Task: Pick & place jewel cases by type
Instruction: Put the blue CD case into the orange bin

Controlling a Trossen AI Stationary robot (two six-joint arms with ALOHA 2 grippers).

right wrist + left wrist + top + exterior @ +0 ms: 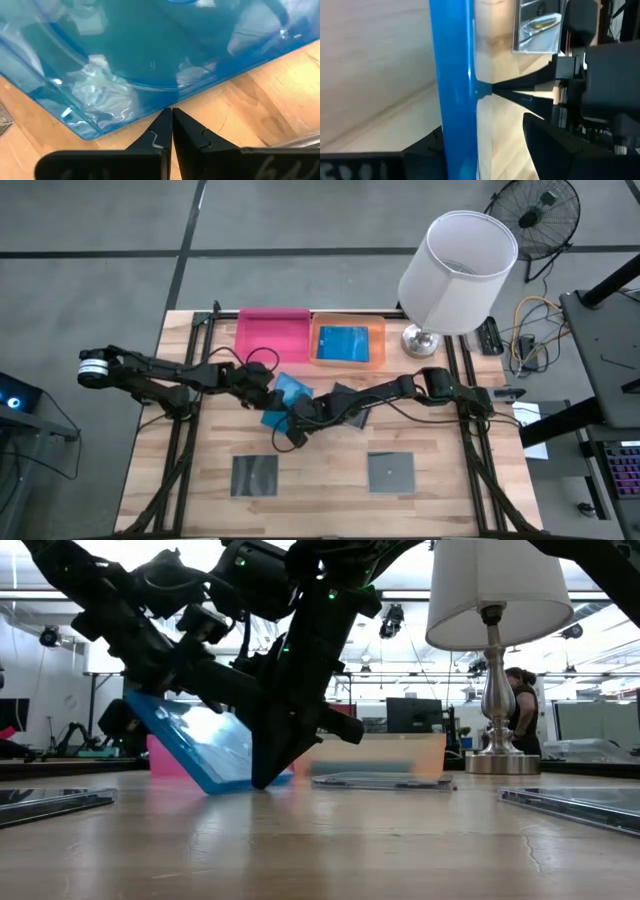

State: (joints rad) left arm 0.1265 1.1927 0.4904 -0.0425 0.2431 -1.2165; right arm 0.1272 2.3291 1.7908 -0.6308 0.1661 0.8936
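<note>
- A bright blue jewel case (283, 402), thin translucent plastic, stands tilted on one edge near the middle of the table; the left gripper (270, 394) is closing its fingers on it, as the left wrist view shows the case edge-on between the dark fingers.
- The right gripper (172, 131) has its fingers pressed together, tips at the case's lower edge on the wood.
- Another blue case (344, 343) lies flat in the orange tray (378, 346); the pink tray (272, 335) sits beside it.
- Two glossy dark square cases (255, 475) (391, 471) lie flat near the front edge; a third (345, 405) lies partly under the right arm.
- The table (450, 480) is pale planked wood with visible grain; a lamp (455, 275) with a white drum shade and metal base stands at the back; a person (521, 710) stands in the room beyond.
</note>
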